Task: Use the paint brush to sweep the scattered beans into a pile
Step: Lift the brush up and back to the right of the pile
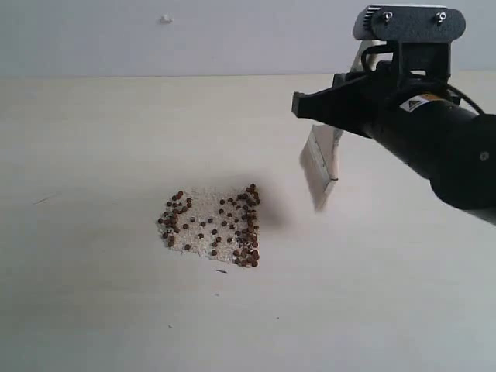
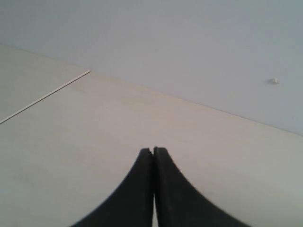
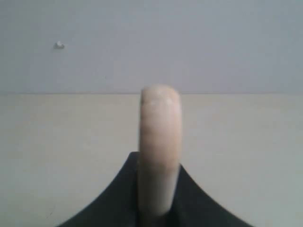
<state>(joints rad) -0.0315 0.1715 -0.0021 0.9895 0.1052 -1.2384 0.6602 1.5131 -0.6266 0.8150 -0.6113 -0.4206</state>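
Left wrist view: the left gripper (image 2: 153,151) is closed with its black jaws pressed together, holds nothing, and sits over bare pale tabletop (image 2: 71,142). The bean patch does not appear in that view, so the gripper's place relative to it cannot be told.

Exterior view: the tiny reddish-brown round beans (image 1: 213,225) lie loosely spread over a patch of fine white grains (image 1: 203,203) on the tabletop. They are thicker along the patch's right edge and thinner through its middle. No pile is formed yet.

To the right of the bean patch, and clear of it, hangs the wide flat paint brush (image 1: 319,167), with its pale wooden handle up and its off-white bristles down. It is blurred, and the bristle tips appear to be off the tabletop. The right gripper (image 1: 333,105) is clamped on the handle. The right wrist view confirms this, with the rounded handle end (image 3: 160,123) standing up between the black jaws.

Risks, as judged:
- Beans are round, so a fast or springy stroke would likely flick them outward rather than gather them.
- Bristles set down on the patch instead of outside its right edge would split it and leave beans behind.
- The handle is held at a single point, so heavy downward pressure could pivot the brush in the jaws.
- White grains will probably be dragged along with the beans.
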